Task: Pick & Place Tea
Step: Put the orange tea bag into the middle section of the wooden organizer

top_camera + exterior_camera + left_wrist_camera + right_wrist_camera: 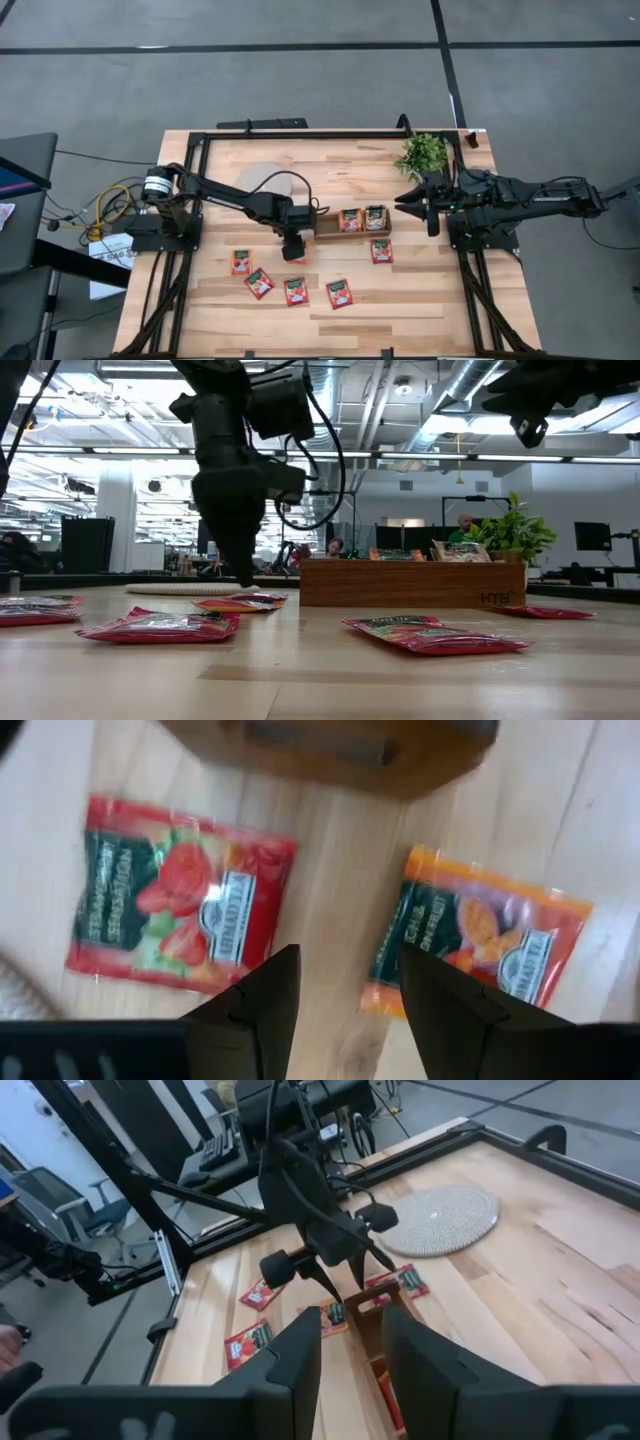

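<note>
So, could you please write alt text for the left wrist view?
The left claw, open and empty, hangs above bare wood between two flat tea sachets: a red strawberry sachet and an orange-edged sachet. The wooden tray lies blurred beyond them.

Red tea sachets are seen lying flat across the wooden counter, in front of a brown wooden tray. The left gripper is held just above the counter, with a green plant seen behind the tray.
</note>
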### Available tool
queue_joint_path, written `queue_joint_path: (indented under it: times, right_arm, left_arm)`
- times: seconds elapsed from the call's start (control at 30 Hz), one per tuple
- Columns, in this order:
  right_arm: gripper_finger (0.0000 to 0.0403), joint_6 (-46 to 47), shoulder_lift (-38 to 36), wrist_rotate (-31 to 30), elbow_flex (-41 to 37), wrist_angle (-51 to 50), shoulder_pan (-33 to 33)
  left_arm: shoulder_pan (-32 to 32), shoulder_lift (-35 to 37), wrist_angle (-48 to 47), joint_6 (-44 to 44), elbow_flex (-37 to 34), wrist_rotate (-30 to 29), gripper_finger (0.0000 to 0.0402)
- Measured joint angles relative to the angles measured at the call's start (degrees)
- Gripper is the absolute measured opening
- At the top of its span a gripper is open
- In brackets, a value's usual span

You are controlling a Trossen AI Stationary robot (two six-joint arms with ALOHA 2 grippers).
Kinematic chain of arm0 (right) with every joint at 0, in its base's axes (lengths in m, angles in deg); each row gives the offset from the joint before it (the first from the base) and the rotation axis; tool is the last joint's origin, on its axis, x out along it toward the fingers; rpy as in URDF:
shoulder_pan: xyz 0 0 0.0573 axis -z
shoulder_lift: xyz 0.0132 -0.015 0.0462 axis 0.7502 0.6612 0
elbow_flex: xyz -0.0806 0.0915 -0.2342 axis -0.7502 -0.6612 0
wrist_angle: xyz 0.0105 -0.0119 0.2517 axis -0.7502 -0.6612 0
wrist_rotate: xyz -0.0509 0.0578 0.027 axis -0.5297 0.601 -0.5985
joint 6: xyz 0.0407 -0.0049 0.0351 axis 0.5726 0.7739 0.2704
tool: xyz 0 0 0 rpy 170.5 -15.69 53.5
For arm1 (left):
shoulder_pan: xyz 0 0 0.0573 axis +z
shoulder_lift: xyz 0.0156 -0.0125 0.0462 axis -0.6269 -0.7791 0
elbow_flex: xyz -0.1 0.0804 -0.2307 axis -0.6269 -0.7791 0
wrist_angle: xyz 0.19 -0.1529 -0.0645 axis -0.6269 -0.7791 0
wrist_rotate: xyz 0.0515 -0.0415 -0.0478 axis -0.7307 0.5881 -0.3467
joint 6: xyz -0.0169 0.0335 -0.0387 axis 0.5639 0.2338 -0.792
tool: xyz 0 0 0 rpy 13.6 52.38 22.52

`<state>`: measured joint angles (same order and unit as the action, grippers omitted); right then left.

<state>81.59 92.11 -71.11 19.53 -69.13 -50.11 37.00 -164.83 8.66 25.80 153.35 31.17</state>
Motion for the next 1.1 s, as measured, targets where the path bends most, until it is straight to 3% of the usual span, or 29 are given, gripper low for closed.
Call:
queue_joint_path:
  times: [1.1]
  right_arm:
    - [0.0101, -0.02, 0.00, -0.43, 0.00, -1.26, 0.02]
  left_arm:
    - [-0.48, -5.07, -3.00, -2.99, 0.32, -0.38, 0.0160]
